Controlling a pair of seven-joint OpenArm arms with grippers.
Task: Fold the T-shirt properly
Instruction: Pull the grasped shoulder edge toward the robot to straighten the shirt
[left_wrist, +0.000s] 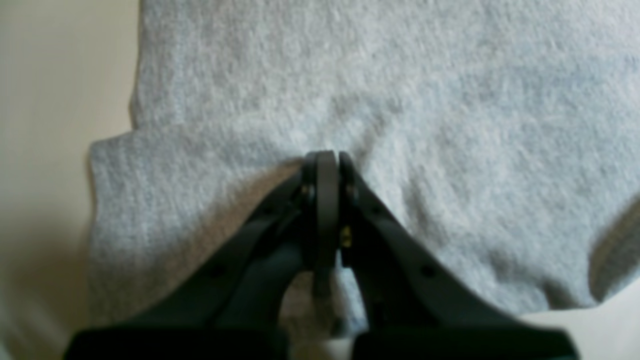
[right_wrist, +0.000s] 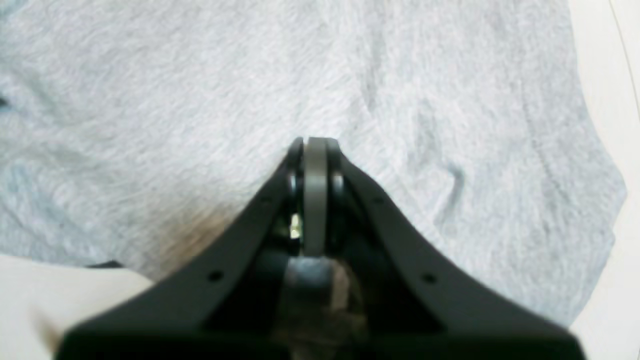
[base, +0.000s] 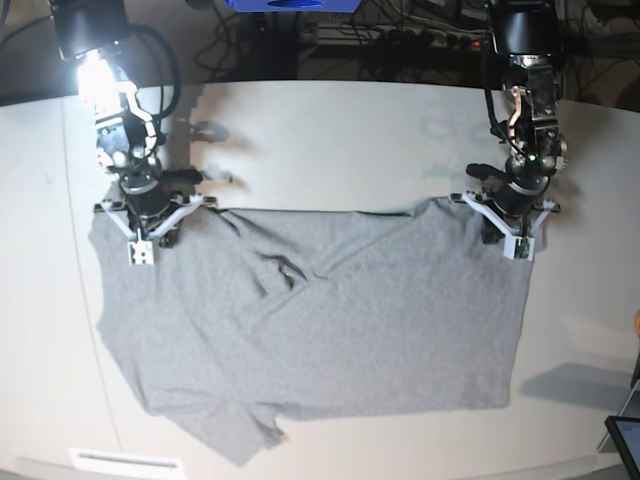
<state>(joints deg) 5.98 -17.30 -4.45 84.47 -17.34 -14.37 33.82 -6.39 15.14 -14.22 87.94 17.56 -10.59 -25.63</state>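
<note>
**Grey T-shirt spread flat, both claws clenched at its far edge**

Left wrist view: the left gripper (left_wrist: 327, 156) has its jaws pressed together, tips down against the T-shirt (left_wrist: 400, 100). Whether any cloth is pinched between them cannot be told. Heather-grey fabric fills most of the picture. A folded-over layer ends in a straight edge at the left, with the pale table (left_wrist: 55, 100) beyond it, and a curled fold shows at the right border. No lettering is visible here.

Right wrist view: the right gripper (right_wrist: 315, 142) is likewise clenched, its tips on the grey fabric; a grip on cloth cannot be confirmed. The shirt runs across the whole width, creased to the right of the claw, and its edge curves away at the right, where the table shows.

Base view: the T-shirt (base: 330, 330) lies on the white table (base: 340, 140), plain side up, with no writing to read. Its long axis runs left to right across the table. One short sleeve points toward the near edge at lower left. A small pucker sits left of centre. The right gripper (base: 150, 225) stands at the far-left corner of the cloth, the left gripper (base: 505, 220) at the far-right corner. No containers appear.
</note>
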